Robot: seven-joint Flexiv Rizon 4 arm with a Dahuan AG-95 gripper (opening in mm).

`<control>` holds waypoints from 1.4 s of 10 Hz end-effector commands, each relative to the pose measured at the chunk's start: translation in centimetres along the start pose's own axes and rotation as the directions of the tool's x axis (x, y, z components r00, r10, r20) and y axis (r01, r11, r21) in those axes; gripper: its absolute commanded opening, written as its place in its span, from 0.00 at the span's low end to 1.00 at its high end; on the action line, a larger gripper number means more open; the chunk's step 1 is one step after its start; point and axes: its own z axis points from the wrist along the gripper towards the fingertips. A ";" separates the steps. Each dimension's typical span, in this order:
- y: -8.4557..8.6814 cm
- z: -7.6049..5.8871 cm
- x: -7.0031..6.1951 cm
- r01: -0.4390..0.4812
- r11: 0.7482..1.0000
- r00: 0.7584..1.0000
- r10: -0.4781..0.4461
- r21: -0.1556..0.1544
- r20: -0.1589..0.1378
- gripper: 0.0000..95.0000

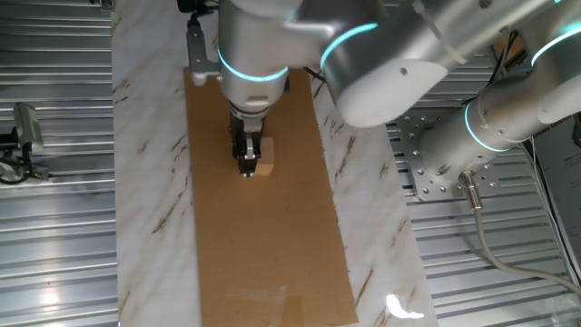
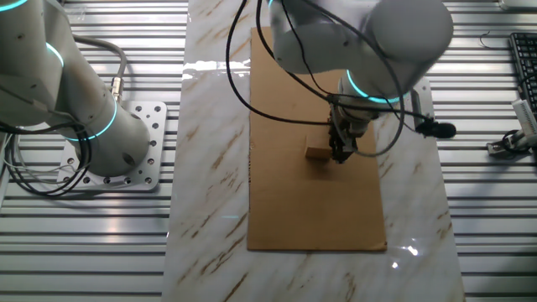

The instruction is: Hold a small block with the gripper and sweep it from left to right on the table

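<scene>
1. Ribbed grey metal flooring surrounds the table (image 1: pixel 145 182), a white marble-patterned top with a long brown board (image 1: pixel 272 245) lying along it.
2. On that board sits the small block (image 1: pixel 264 159), a pale tan wooden cube, roughly at the board's middle.
3. Directly beside the cube, the gripper (image 1: pixel 246 164) points straight down from the silver arm (image 2: pixel 369 33). From one fixed view the cube appears just to one side of the black fingers, touching or nearly so. Whether the jaws are apart or closed, I cannot tell.
4. Handling, as a judgement: the cube looks light, rigid and not fragile, with plain flat faces that should give a steady pinch.
5. Best hold is probably across two opposite side faces, low enough that it slides flat without tipping.
</scene>
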 end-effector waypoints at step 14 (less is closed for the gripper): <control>7.2 3.0 -0.6 -0.143 0.990 0.988 0.144 -0.008 0.049 0.00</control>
